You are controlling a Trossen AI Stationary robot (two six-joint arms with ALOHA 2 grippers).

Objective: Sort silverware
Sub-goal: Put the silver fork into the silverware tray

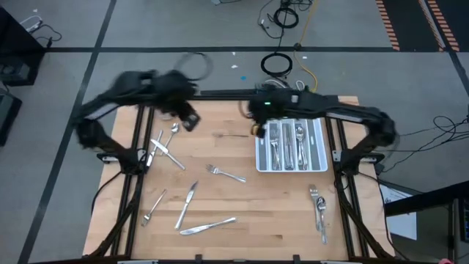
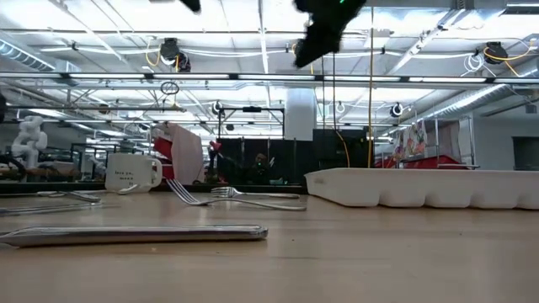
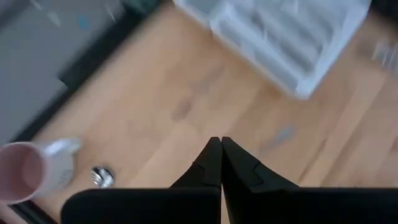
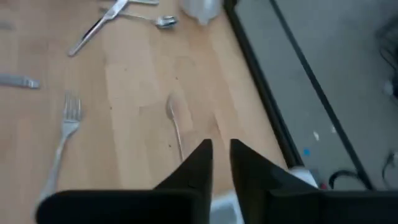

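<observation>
- While both dark arms hang over the far half of the light wooden bench point(image 1: 242, 220), neither tool carries anything.
- Left tool point(image 3: 221, 144): its two dark fingers are pressed together, with nothing between them; it hovers above the far left of the bench, near the cluster of loose pieces there.
- Right tool point(image 4: 221, 148): its fingers stand slightly apart with a narrow gap and nothing between them; it hovers beside the far left corner of the white compartmented plastic tray point(image 1: 319, 147).
- Shiny silver metal silverware point(image 1: 287, 144) already lies lengthwise in the tray's compartments.
- More pieces lie loose on the bench: a crossed knife and spoon point(image 1: 166, 145) at the far left, a fork point(image 1: 226, 174) near the middle, and a small fork point(image 1: 153, 207) at the near left.
- Two knives point(image 1: 187, 204) lie near the front, meeting in a V.
- A fork and a spoon lie at the near right, in front of the tray.
- A slim spoon point(image 4: 175, 121) lies on the wood just ahead of the right tool.
- A white mug with pink inside point(image 3: 37, 171) shows blurred in the left wrist view.
</observation>
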